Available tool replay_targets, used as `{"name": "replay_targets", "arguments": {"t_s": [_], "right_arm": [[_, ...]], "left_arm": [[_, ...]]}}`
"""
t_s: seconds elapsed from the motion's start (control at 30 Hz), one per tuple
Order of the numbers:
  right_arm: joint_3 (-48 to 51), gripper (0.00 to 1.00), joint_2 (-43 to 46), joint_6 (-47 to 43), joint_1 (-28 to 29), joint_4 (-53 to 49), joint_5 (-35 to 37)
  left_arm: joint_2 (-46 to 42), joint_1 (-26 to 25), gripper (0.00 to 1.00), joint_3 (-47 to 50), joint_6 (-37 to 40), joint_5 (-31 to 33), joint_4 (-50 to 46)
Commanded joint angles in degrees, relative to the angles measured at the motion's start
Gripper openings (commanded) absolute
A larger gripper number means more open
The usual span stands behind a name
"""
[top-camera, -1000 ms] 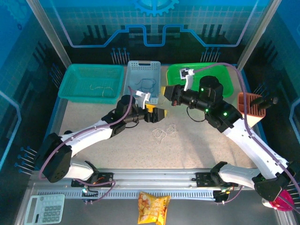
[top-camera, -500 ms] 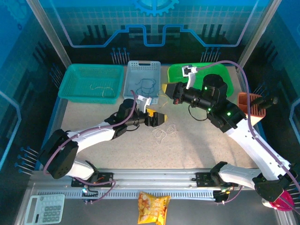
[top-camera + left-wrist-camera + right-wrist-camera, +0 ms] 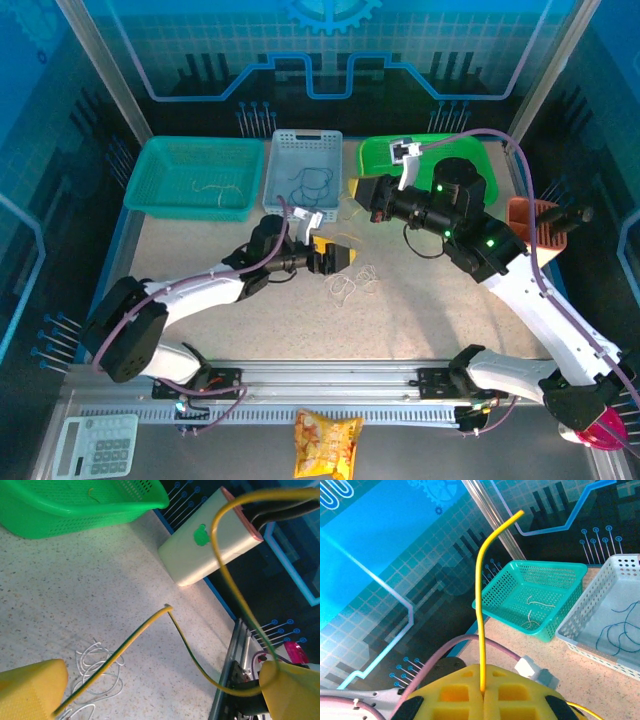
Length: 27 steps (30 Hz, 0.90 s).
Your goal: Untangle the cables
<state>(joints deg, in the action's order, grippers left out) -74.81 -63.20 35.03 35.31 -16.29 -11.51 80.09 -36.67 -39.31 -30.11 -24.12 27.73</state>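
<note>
The right gripper (image 3: 352, 193) is gripping a yellow cable (image 3: 480, 630) just left of the green basket (image 3: 378, 152).
From above, the left gripper (image 3: 337, 257) is hovering left of and nearer than that basket, with white cables (image 3: 350, 283) lying close by its tip. The left wrist camera is showing its fingers spread wide, released, the yellow cable looping between them. The right wrist camera is showing yellow pads clenching the cable.

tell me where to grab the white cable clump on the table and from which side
Probably one outer loop at the rim of the white cable clump, pinched from straight above. It lies flat on the table with thin loops splayed out, so there is no height to catch from the side, and the strands overlap in the middle.
</note>
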Motion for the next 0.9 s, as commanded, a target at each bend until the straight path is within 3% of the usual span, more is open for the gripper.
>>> {"name": "replay_targets", "arguments": {"t_s": [0.0, 0.33, 0.67, 0.87], "right_arm": [[-1.78, 0.0, 1.71, -1.34, -0.14, -0.67, 0.88], [-1.52, 0.0, 2.82, -0.49, -0.55, -0.23, -0.59], [-1.39, 0.0, 3.3, 0.65, -0.51, 0.46, -2.1], [-0.89, 0.0, 3.19, 1.82, -0.56, 1.5, -3.18]], "left_arm": [[-4.95, -0.17, 0.99, 2.63, -0.85, -0.66, 1.89], [-12.84, 0.92, 0.99, 8.47, -4.49, 7.14, 3.4], [-11.54, 5.48, 0.92, 5.41, -2.17, 1.96, 0.28], [-9.23, 5.75, 0.89, 2.73, -1.88, -1.95, -0.26]]}}
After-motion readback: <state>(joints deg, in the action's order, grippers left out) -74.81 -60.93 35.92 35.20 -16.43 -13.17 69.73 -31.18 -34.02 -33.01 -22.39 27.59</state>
